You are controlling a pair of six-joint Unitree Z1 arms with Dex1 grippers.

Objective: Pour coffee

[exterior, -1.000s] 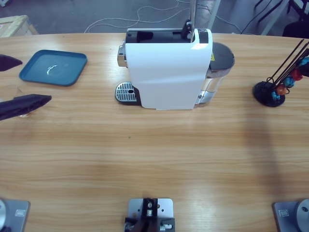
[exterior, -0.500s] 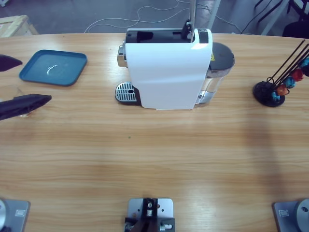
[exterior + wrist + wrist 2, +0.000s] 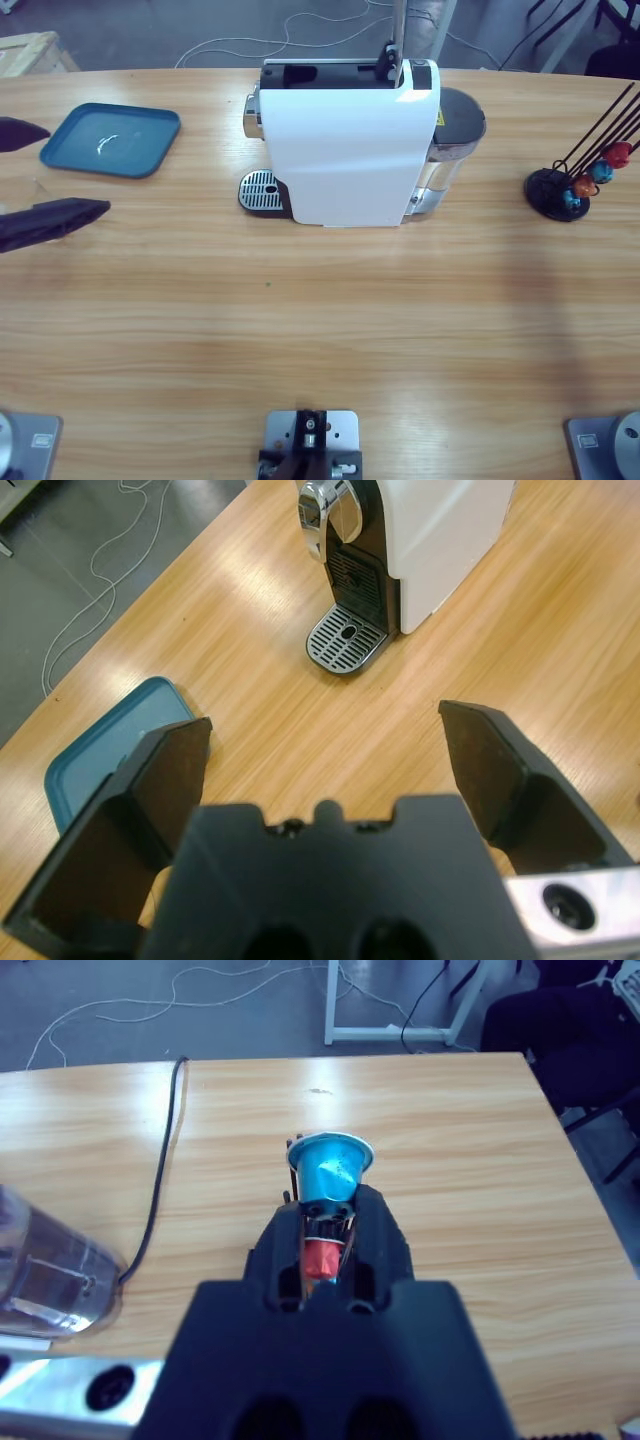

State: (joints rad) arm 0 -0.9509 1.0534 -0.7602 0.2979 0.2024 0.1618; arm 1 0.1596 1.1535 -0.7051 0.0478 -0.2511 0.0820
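Note:
No coffee and no drinking glass show clearly in any view. The white coffee machine (image 3: 345, 140) stands at the table's back middle, its drip grille (image 3: 261, 188) bare. My left gripper (image 3: 77, 168) reaches in from the left edge and stands wide open, with nothing visible between its jaws. In the left wrist view this gripper (image 3: 325, 720) faces the machine's spout (image 3: 330, 505) and grille (image 3: 346, 640) from a distance. My right gripper (image 3: 335, 1215) is shut on a blue capsule (image 3: 320, 1258) at the capsule rack. The blue capsule (image 3: 332, 1165) is held at its tips.
A blue tray (image 3: 110, 138) lies at the back left, beside the left gripper. The black wire capsule rack (image 3: 558, 192) with several coloured capsules stands at the far right. The machine's clear water tank (image 3: 450, 140) is behind it, and a black cable (image 3: 165, 1150) runs across the table.
The left gripper's near jaw has shifted slightly. The capsules on the rack have shifted a little, and the top blue one no longer shows at the right edge.

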